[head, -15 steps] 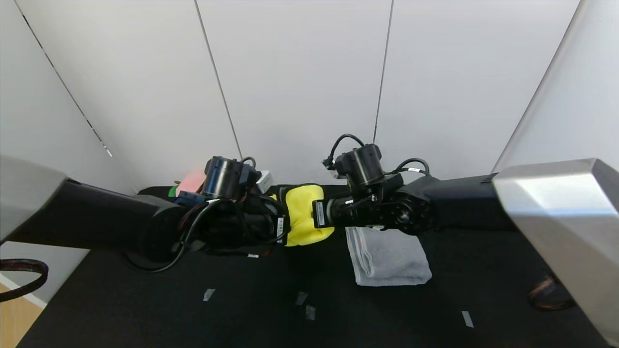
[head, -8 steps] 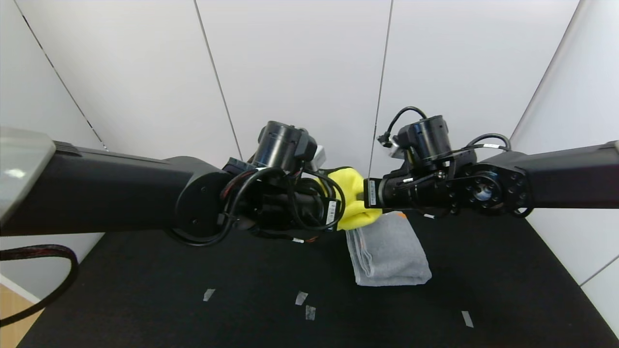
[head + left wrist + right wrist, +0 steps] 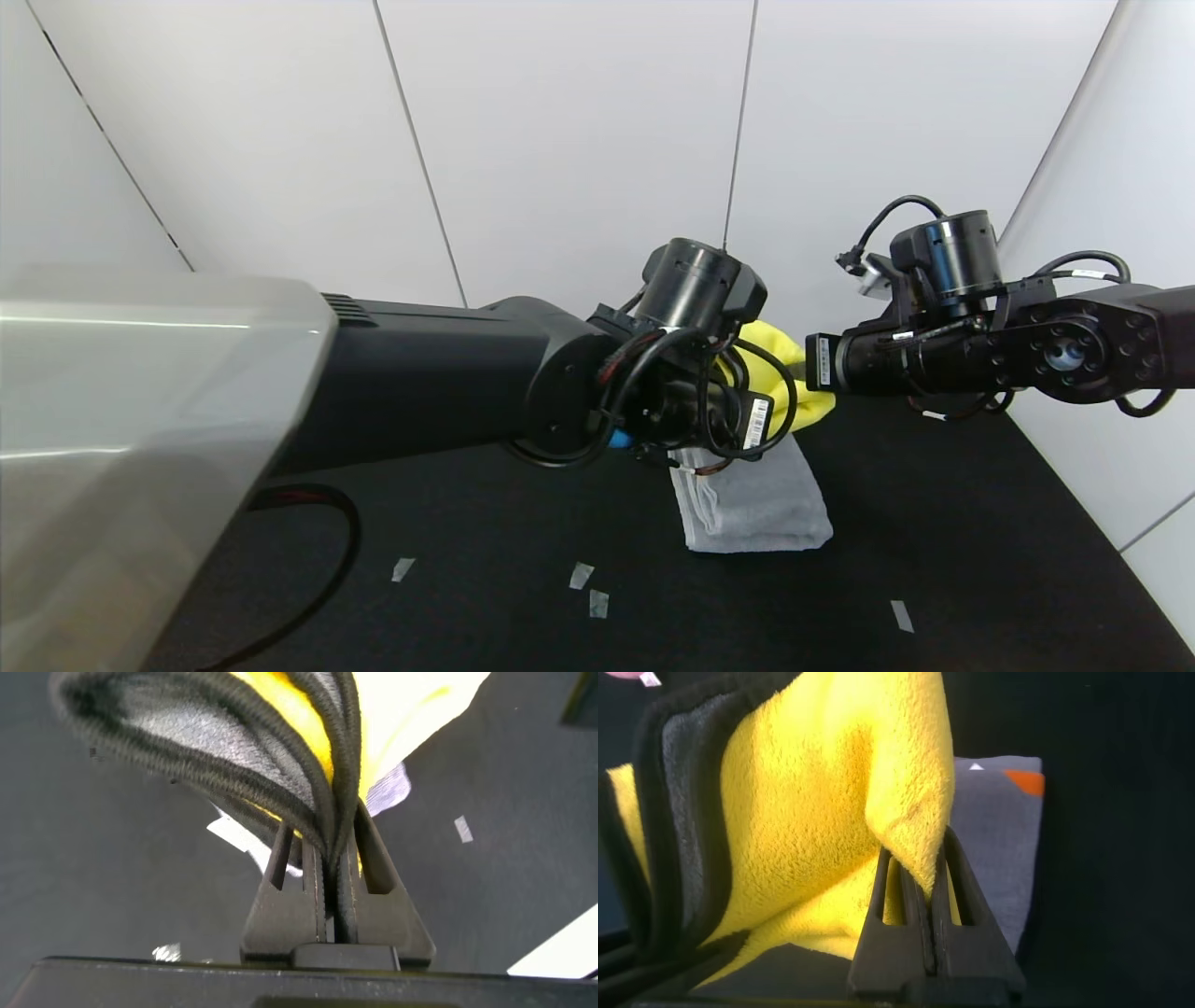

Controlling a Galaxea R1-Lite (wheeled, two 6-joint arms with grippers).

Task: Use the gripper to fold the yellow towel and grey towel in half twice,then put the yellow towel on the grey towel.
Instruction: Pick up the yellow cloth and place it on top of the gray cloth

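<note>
Both tools are clamped on the bright yellow soft cloth with dark edge trim, carrying it in the air between them. The left tool pinches several stacked layers of the dark trimmed border; its wrist view shows the edges bunched together between the closed jaws. The right tool grips a fold of the yellow pile on the opposite side, jaws shut around the plush with no gap visible.

From the head view, the yellow towel hangs just above the far end of the folded grey terry towel, which lies in a compact rectangle on the black table, right of centre. An orange patch of its patterned band shows in the right wrist view.

By my judgement both folds are done and the placing step is under way. The yellow towel looks light, limp and thick, so it sags wherever it is unsupported and its layers may slide apart if held by one ply only. Gripping through all the stacked edges at two opposite sides, as now, seems the sound hold; letting go unevenly could let the bundle unfold or land askew on the grey towel.
</note>
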